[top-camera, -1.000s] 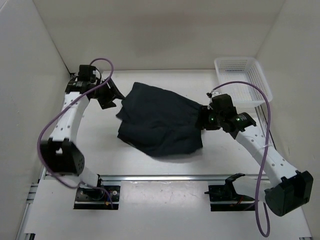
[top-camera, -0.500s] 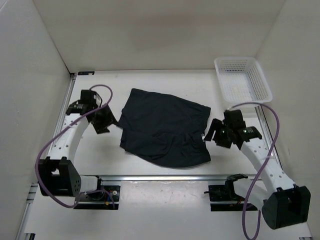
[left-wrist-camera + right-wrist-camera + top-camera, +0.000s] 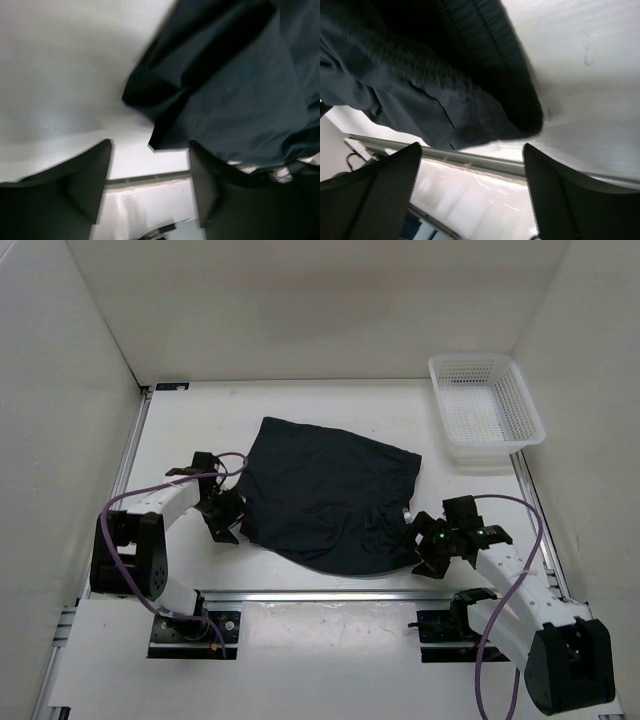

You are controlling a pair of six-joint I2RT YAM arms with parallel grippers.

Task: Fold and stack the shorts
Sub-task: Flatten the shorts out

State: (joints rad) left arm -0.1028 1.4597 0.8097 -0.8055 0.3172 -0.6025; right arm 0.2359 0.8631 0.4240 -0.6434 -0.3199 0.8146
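Note:
The dark navy shorts (image 3: 330,495) lie spread flat in the middle of the table. My left gripper (image 3: 228,518) sits at their near left corner, open and empty. In the left wrist view the shorts (image 3: 235,95) fill the upper right, and one corner hangs just above the gap of my left gripper (image 3: 150,152). My right gripper (image 3: 424,546) is at the shorts' near right corner, open and empty. In the right wrist view the shorts (image 3: 420,95) and their ribbed waistband lie just beyond the open right gripper (image 3: 472,150).
A white mesh basket (image 3: 485,410) stands at the back right, against the right wall. A metal rail (image 3: 330,593) runs along the near edge of the table. White walls close in the left, back and right sides.
Both grippers have let go of the shorts and moved along their sides toward the near edge. The shorts have settled flat on the table.

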